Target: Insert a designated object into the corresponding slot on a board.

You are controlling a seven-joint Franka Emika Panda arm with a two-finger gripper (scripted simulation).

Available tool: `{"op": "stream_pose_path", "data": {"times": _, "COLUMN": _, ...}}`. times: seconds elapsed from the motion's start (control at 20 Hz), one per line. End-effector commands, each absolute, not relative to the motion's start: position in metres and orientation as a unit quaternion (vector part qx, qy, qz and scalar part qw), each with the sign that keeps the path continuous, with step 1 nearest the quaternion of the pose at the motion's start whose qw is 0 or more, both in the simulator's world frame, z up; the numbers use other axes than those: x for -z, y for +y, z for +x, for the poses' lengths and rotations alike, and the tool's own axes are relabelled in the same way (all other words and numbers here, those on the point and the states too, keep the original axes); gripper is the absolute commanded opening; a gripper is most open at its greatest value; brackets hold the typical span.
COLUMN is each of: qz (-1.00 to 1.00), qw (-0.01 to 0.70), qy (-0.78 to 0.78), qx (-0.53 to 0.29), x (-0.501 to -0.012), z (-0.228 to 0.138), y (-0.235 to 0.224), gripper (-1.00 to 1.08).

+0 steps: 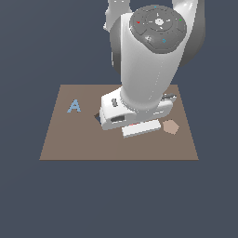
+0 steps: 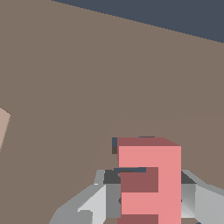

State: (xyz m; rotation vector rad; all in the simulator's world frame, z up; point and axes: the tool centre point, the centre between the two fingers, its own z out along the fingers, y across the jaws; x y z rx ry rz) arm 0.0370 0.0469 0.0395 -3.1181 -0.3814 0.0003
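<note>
Gripper (image 2: 148, 192) fingers (image 2: 101, 197) squeeze red letter E (image 2: 151, 179) from both sides, low over brown board (image 1: 65, 139). Blue letter A (image 1: 74, 106) readable on board.

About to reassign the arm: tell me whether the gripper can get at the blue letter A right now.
Probably not yet: the gripper is closed on the red E. The letter A lies uncovered on the board.

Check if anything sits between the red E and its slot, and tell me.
Nothing visible does. In the wrist view the red E sits between the gripper fingers, directly over the dark slot, whose edge peeks out beside it. The pink pentagon piece lies apart on the board.
</note>
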Motion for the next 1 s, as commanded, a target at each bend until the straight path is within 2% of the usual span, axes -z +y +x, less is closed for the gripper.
{"op": "stream_pose_path", "data": {"times": 0.0, "qz": -0.991, "qw": 0.0, "qy": -0.13, "qx": 0.0, "x": -0.04, "z": 0.034, "y": 0.048, "gripper": -1.0}}
{"op": "stream_pose_path", "data": {"times": 0.45, "qz": -0.991, "qw": 0.0, "qy": -0.132, "qx": 0.0, "x": -0.03, "z": 0.034, "y": 0.048, "gripper": -1.0}}
{"op": "stream_pose_path", "data": {"times": 0.5, "qz": -0.991, "qw": 0.0, "qy": -0.132, "qx": 0.0, "x": -0.03, "z": 0.034, "y": 0.048, "gripper": 1.0}}
{"op": "stream_pose_path", "data": {"times": 0.95, "qz": -0.991, "qw": 0.0, "qy": -0.132, "qx": 0.0, "x": -0.03, "z": 0.034, "y": 0.048, "gripper": 1.0}}
